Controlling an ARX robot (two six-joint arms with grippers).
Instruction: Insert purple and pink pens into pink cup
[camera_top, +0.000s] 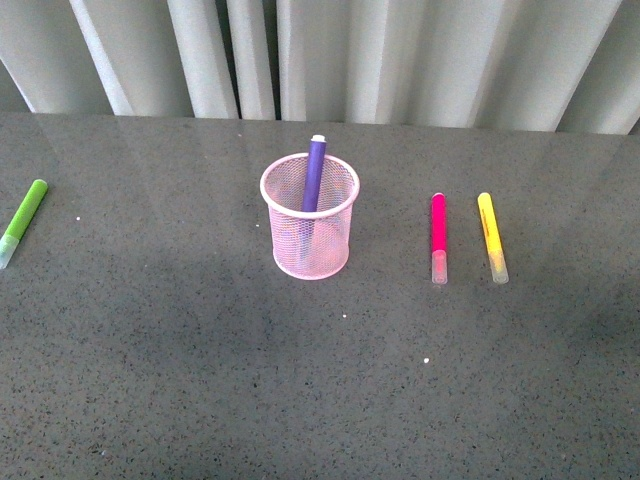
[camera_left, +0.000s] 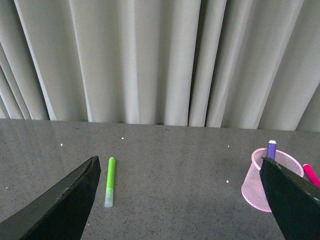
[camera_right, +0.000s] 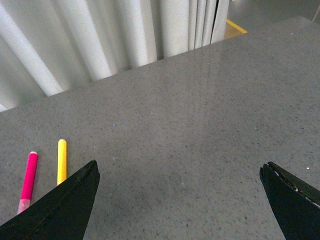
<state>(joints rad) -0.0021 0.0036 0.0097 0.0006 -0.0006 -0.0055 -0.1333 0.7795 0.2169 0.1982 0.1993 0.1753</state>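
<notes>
A dark grey speckled table (camera_top: 300, 400) fills the front view; its surface is a little glossy and reflects faintly at the far edge. Behind it hangs a pale curtain (camera_top: 400, 60) in long vertical folds. A lime-green marker (camera_top: 24, 220) lies flat at the far left of the table; its clear cap points toward the camera and its barrel leans slightly to the right. A yellow marker (camera_top: 492, 237) lies flat on the right part, well apart from the green one; its clear cap is also at the near end. A few small white specks (camera_top: 427, 360) are scattered on the surface.
</notes>
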